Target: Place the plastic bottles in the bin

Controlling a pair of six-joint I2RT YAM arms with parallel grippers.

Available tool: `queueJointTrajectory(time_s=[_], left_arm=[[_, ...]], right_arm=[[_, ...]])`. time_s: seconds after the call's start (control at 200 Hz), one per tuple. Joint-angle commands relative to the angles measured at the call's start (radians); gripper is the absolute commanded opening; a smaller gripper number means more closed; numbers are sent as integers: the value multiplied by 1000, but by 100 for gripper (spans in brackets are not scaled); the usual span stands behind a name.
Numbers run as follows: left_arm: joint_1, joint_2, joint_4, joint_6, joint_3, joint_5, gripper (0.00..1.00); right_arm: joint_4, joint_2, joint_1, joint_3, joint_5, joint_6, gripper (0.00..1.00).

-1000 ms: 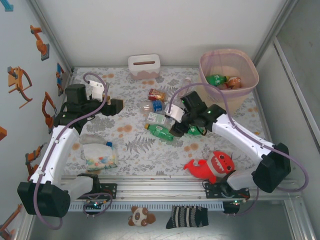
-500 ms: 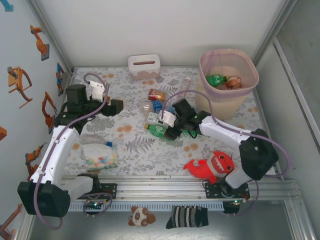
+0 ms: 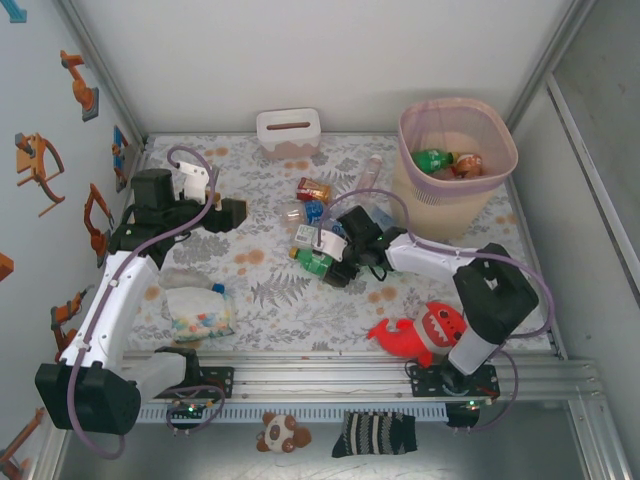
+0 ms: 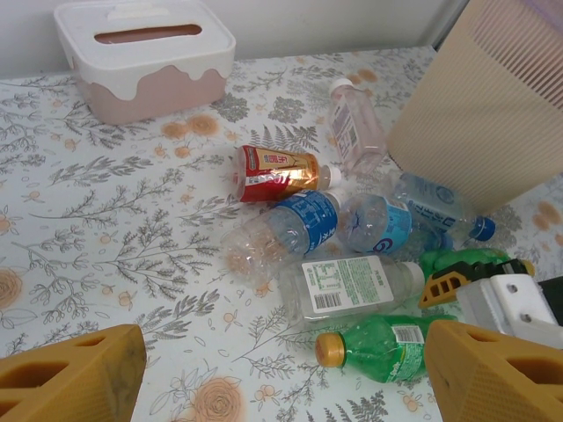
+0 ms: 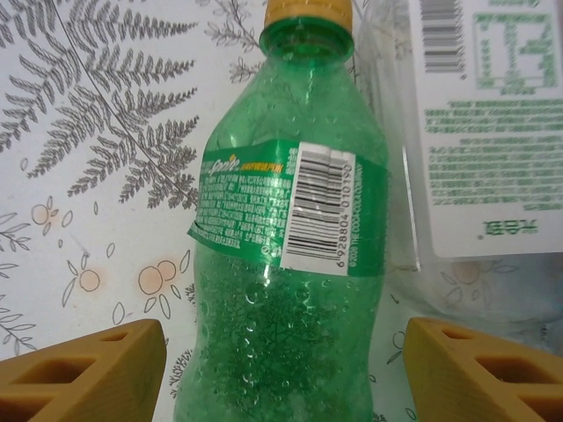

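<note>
A green bottle (image 5: 290, 264) with a yellow cap lies on the floral mat between the fingers of my right gripper (image 5: 286, 360). The jaws are open, with a gap on each side of the bottle. From above, the right gripper (image 3: 335, 262) hangs low over this green bottle (image 3: 312, 262). Beside it lies a clear bottle (image 4: 347, 286) with a white label. Behind that lie three blue-labelled bottles (image 4: 299, 224), a copper one (image 4: 277, 171) and a clear one (image 4: 356, 132). The bin (image 3: 455, 205) at the back right holds a green bottle (image 3: 433, 159) and a brown one (image 3: 468, 165). My left gripper (image 3: 235, 212) hovers open and empty at the left.
A white box with a slot (image 3: 288, 132) stands at the back. A clear bag of pastel bits (image 3: 198, 310) lies by the left arm. A red plush shark (image 3: 425, 335) lies at the front right. Walls close in the mat on three sides.
My right arm has swung left, away from the bin, and come down over the green bottle, its jaws a little wider. The left arm has not moved.
</note>
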Motion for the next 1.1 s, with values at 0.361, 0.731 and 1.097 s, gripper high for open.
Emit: queueJointTrajectory(time_s=[0.361,0.731,1.097], left_arm=[[7,4,-1,5,-4,8,82],[6,2,0,6,-4,10,82],[7,3,2,6,-2,10,82]], right_arm=[[88,90,13,-27,15,19,65],[48,35,16,-23,10,34,51],[-67,-82,16,85,-9,49,49]])
